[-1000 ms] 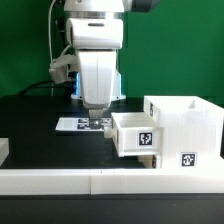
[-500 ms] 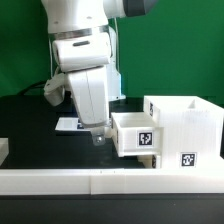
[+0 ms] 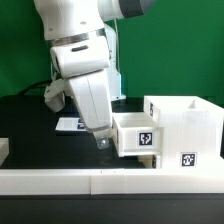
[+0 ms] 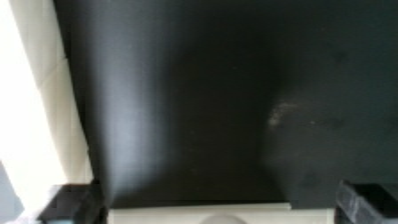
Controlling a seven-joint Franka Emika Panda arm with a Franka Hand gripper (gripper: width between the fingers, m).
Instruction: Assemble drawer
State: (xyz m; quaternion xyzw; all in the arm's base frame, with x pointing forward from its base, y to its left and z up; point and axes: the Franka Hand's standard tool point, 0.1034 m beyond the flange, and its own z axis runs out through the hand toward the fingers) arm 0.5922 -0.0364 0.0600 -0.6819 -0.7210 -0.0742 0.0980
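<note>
Exterior view: showed the gripper (image 3: 103, 139) tilted, fingertips low beside the front of the tray (image 3: 137, 135), on the exterior view's left of it.
Tray: sat partly inside the box shell (image 3: 186, 128), tagged face sticking out of the open front toward the exterior view's left.
Second tray: not made out in either view.
Step in hand: judged as seating the tray into the shell, roughly half done.
Next move: called for a straight push on the tray's front face along the slot, toward the exterior view's right, kept level to avoid jamming.
Jaws: nothing seen held; fingertips close together in the exterior view, while the wrist view showed two dark finger pads (image 4: 71, 205) well apart with only black tabletop between; the jaws were wide open.
Contact: fingertips near or touching the tray's front edge; could not be told which.
Surroundings: marker board (image 3: 70, 125) lay behind the arm; border wall (image 3: 60, 180) ran along the front.
</note>
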